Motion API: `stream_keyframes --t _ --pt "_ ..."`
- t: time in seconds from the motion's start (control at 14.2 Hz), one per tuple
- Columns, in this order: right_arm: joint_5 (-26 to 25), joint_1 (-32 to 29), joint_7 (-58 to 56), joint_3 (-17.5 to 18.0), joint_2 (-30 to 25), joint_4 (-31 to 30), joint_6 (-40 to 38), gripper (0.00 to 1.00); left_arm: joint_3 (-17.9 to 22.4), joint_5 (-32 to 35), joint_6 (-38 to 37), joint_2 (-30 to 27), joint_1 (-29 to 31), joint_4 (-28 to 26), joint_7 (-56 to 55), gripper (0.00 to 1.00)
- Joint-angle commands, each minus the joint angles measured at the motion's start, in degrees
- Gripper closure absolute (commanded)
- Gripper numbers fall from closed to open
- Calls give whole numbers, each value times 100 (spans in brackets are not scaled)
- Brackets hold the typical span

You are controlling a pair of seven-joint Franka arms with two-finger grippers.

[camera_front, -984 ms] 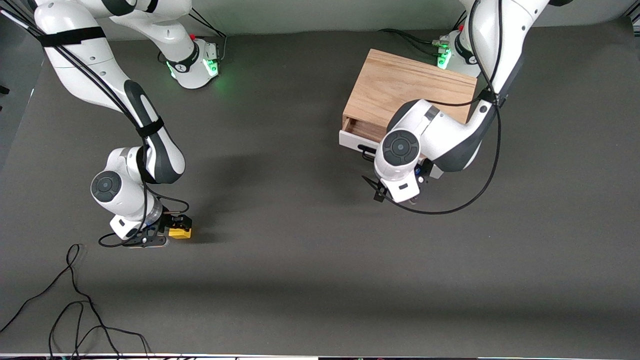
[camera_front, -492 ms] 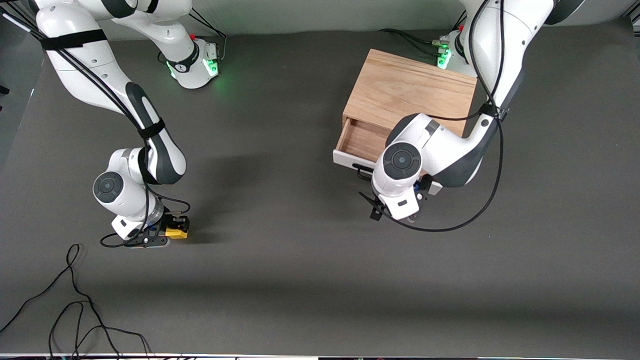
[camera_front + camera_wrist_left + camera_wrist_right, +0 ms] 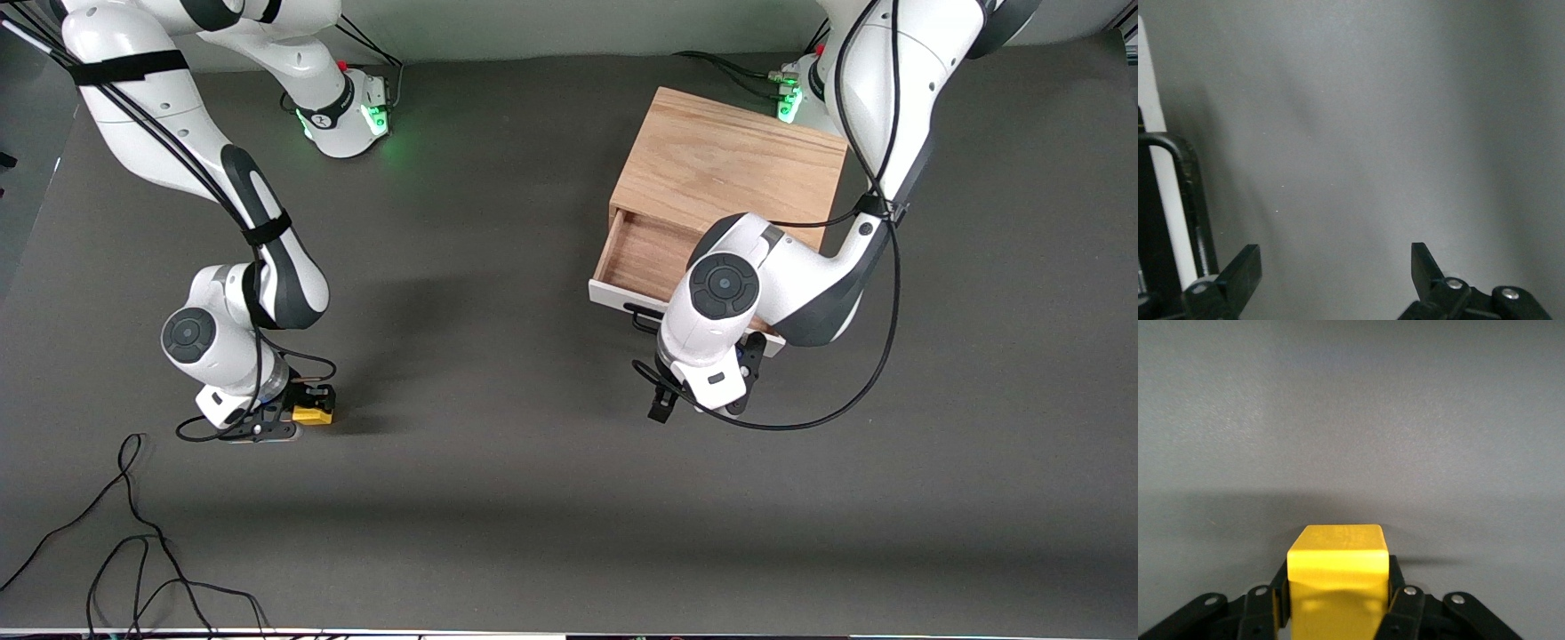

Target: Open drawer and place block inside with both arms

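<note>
Drawer (image 3: 642, 258) pulled partway out of oak cabinet (image 3: 729, 164), wood interior showing. Left tool (image 3: 1335, 280) spread wide just beside black handle (image 3: 1188, 200), gripping nothing. Right tool (image 3: 1337, 600) clenched on yellow block (image 3: 1337, 577) low over tabletop (image 3: 533, 498).

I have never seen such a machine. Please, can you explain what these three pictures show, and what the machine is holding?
Two white robot arms stand at a dark table. One picture looks down from a high camera facing them; the other two come from small cameras on each arm's wrist. On the table sits a wooden cabinet with its drawer pulled open. The left hand, fingers apart and holding nothing, is just in front of the drawer's black handle. The right hand is closed on a small yellow block, low over the table toward the right arm's end.
</note>
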Motion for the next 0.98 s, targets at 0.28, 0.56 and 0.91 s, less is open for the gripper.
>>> stream_keyframes --t 0.28,0.56,0.91 --pt "38 97 -44 5 -533 1234 -2376 80 42 613 -659 -118 247 1002 553 0" --pt "46 229 306 14 -542 2508 -4019 80 -2 -167 -1811 -495 1002 1312 2441 0" --pt "196 1150 1868 14 -463 3907 -5427 80 33 -741 -3507 -1181 1856 1242 4912 0"
